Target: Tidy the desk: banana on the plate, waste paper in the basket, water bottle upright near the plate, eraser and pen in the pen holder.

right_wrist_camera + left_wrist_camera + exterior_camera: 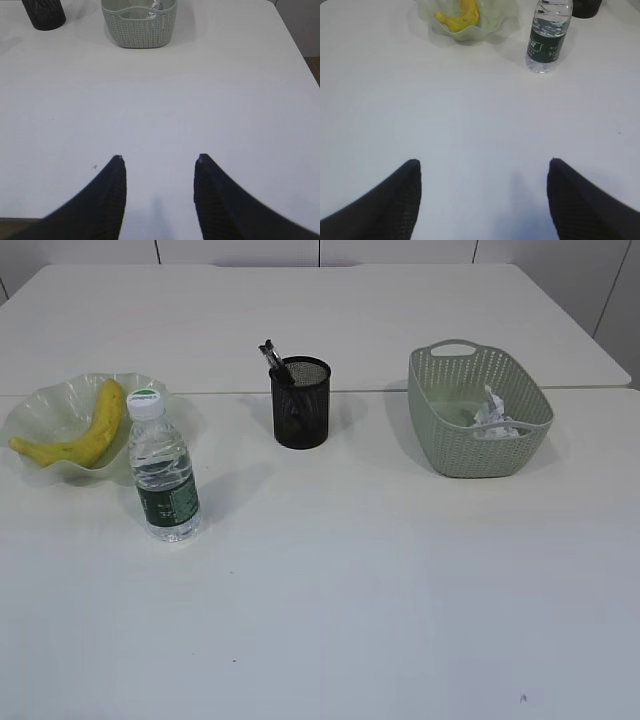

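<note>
On the white bench (380, 600), a pale green, wavy-edged plate (40, 410) at the far left holds a yellow banana (85, 430) with small dark spots, lying curved across the plate. Just beside the plate, to its near right, a clear water bottle (165, 470) stands upright with a white cap and a dark green label; the label carries white writing too small to read. Near the middle, farther back, a black mesh pen holder (301, 405) has a dark pen (272, 358) leaning out over its left rim; whether an eraser lies inside cannot be told. At the far right, a sage green woven-look basket (470, 445) with cut-out handles contains a crumpled ball of white waste paper (493, 418) against its right inner wall. The left end effector (482, 200) hangs over bare bench near the front, its dark fingers (395, 200) spread wide and holding nothing. The right end effector (159, 195) likewise hangs over bare bench, its fingers (107, 200) parted less widely, with nothing between them.
</note>
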Tool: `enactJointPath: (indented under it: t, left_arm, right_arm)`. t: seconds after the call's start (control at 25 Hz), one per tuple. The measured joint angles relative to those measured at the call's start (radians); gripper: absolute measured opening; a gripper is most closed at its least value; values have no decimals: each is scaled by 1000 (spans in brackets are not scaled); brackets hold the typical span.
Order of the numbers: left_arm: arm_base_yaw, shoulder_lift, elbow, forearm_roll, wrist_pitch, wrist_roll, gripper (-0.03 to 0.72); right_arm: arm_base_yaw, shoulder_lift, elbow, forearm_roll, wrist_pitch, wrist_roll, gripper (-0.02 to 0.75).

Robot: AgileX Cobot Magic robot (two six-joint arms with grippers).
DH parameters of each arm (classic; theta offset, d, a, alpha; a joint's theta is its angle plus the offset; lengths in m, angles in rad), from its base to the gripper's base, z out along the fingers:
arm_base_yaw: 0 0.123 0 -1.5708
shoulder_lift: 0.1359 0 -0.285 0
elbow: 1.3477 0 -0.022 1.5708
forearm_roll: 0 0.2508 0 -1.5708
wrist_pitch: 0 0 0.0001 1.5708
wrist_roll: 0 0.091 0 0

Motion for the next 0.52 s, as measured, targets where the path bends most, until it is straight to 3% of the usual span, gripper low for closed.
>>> enactJointPath:
  t: [0.52]
  left_arm:
    - [0,0,0,-1,0,0,559]
  right_arm:
    - [0,0,0,0,0,-2,335]
